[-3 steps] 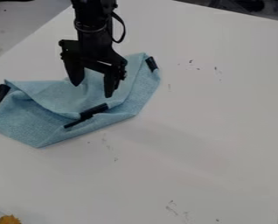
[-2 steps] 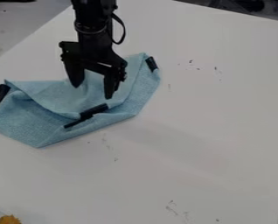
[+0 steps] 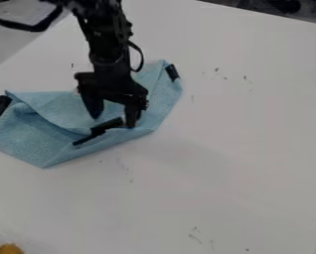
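Two spread fingers [image 3: 132, 115] hide some blue cloth [image 3: 38, 136], any contact hard to make out.

There is one pincer [image 3: 113, 122], one cloth [image 3: 38, 141], one yellow object [image 3: 10, 249].

A light blue cloth [image 3: 47, 141], creased and partly folded over itself, lies spread on the white table [image 3: 233, 163], with black strips [image 3: 172, 73] at its left and upper-right corners and near its middle.
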You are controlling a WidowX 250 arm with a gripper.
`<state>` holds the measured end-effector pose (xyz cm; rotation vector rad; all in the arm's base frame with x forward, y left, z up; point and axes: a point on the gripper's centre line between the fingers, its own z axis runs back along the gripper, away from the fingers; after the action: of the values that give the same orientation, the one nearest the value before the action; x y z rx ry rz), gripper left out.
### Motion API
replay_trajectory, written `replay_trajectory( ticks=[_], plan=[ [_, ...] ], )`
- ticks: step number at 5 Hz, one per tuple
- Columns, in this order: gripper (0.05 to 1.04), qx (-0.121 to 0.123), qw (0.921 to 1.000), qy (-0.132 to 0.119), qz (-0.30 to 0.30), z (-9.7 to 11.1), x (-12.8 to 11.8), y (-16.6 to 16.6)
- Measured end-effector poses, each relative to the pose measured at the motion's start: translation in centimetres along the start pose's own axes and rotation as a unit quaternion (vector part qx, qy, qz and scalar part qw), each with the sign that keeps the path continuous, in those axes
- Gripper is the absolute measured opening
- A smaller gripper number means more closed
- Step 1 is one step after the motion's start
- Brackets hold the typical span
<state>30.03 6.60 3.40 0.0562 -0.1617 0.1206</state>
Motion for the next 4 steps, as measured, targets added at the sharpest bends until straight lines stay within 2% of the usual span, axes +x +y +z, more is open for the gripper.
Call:
replay_trajectory(
  ticks=[1, 2, 3, 4],
  plan=[
    [1.001, -0.014, 0.9999, 0.006, -0.005, -1.4, 0.1, -0.4],
    [1.001, -0.015, 0.9998, 0.011, -0.010, -2.2, 0.1, -0.3],
    [1.001, -0.015, 0.9997, 0.010, -0.016, -2.3, 0.5, -0.3],
    [1.001, -0.006, 0.9996, 0.022, -0.015, -1.9, 1.3, 0.2]
  ],
)
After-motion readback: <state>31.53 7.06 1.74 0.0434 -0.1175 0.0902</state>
